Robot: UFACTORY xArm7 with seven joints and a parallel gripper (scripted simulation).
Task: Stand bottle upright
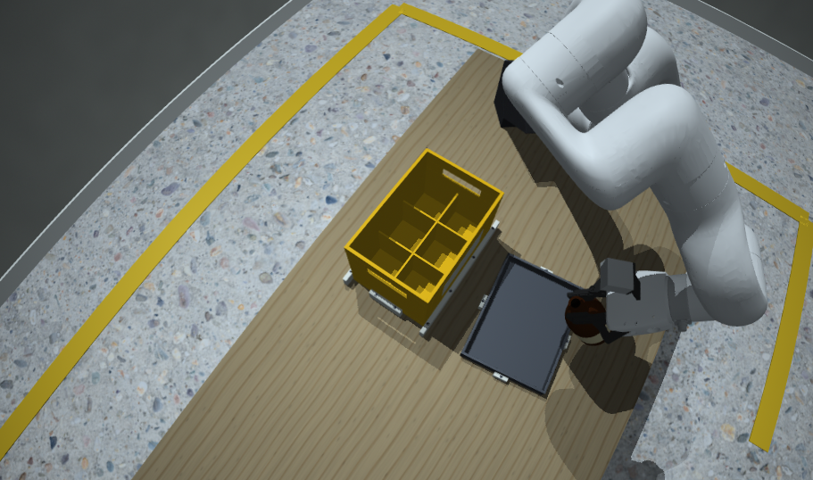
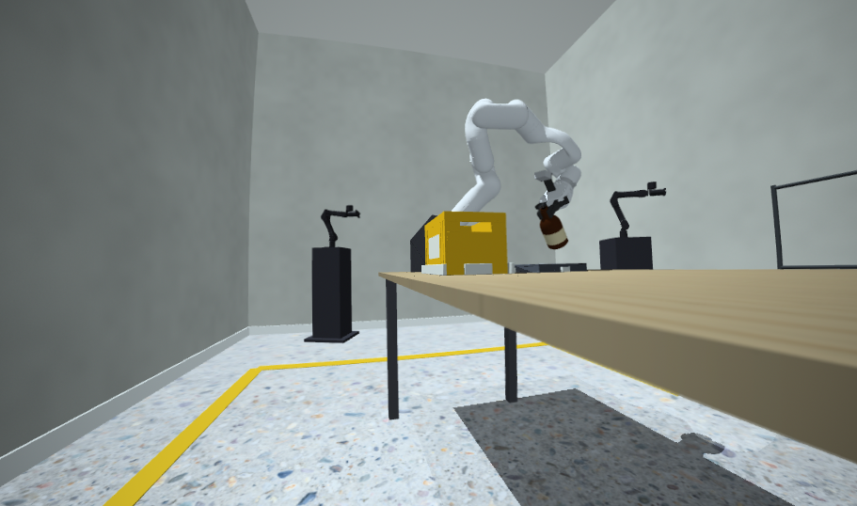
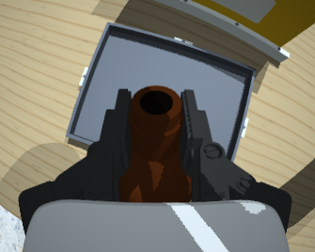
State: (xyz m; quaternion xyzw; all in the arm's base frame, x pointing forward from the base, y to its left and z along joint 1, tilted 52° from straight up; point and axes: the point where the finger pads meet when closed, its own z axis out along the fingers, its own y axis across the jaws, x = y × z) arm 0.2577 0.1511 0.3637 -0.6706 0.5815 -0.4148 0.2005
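A brown bottle point(image 1: 583, 310) point(image 2: 553, 231) point(image 3: 155, 141) with a cream label hangs in the air, tilted, its neck up and its base toward the lower right in the exterior view. My gripper point(image 2: 549, 209) point(image 3: 155, 106) is shut on the bottle's neck, one finger on each side. The dark shallow tray point(image 1: 516, 322) point(image 2: 547, 267) point(image 3: 154, 61) lies level on the table. The bottle is above the tray's right edge in the top view, with a gap below it. The yellow crate point(image 1: 420, 229) point(image 2: 475, 245) point(image 3: 300, 23) stands level beside the tray.
White brackets sit around the crate and the tray on the wooden table point(image 1: 337, 387) point(image 2: 670, 295). The crate has several compartments, with no bottle seen in them. The table's edge runs close to the right of the gripper in the top view.
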